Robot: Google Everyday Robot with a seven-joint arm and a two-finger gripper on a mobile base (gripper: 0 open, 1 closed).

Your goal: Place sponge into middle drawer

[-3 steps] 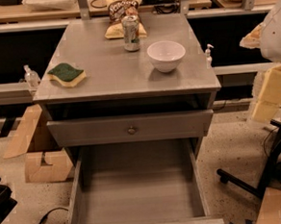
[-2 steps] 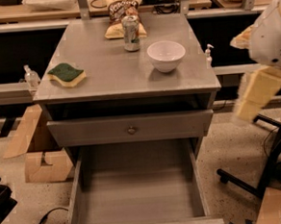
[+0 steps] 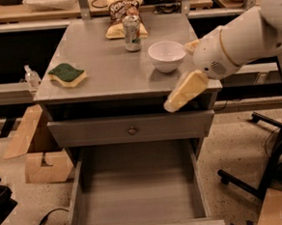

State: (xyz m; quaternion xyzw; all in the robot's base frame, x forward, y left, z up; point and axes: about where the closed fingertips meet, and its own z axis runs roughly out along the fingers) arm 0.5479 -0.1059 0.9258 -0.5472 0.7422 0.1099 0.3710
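My arm extends in from the right. My gripper [image 3: 181,75] hangs empty at the cabinet top's [image 3: 109,68] right edge beside the white bowl [image 3: 166,55], its 2 jaws spread wide, well apart from the sponge [image 3: 67,74].

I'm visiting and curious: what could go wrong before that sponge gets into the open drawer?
The open tool hangs at the right front edge of the table, beside the bowl; crossing left to the sponge, it might knock the bowl or the can. The sponge lies near the left edge, so a clumsy grasp could push it off.
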